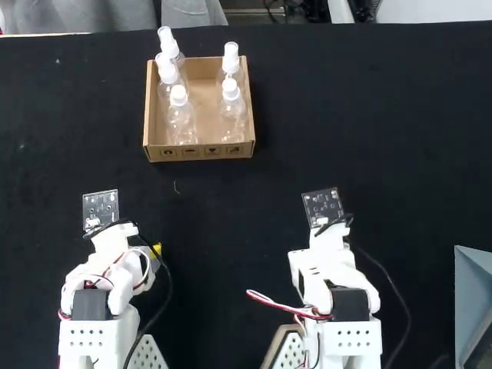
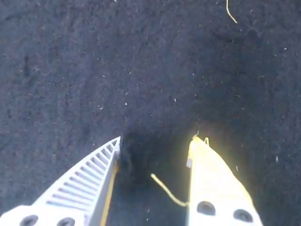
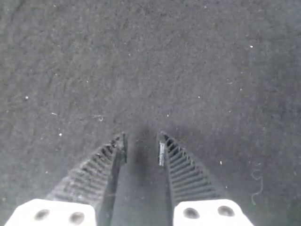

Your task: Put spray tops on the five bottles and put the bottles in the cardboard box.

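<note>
Toward the far side of the bench, an open cardboard box with all five bottles upright inside: three in a row along the box's left wall, two along its right wall, each capped with a white spray top. Farthest bottle of the left row close against the box's far wall, top showing past the rim. Bare cardboard floor between the two rows. Well apart from the box, on its near side, both arms folded back over their bases: left arm nearly in line with the box's left corner, right arm out past its right corner. Left fingers wide apart, holding nothing, pointed down at the black bench, a thin yellow thread between them. Right fingers parted by a narrow gap, likewise holding nothing, over bare bench. Past the right arm, still farther from the box, a grey thing at the bench's edge.
</note>
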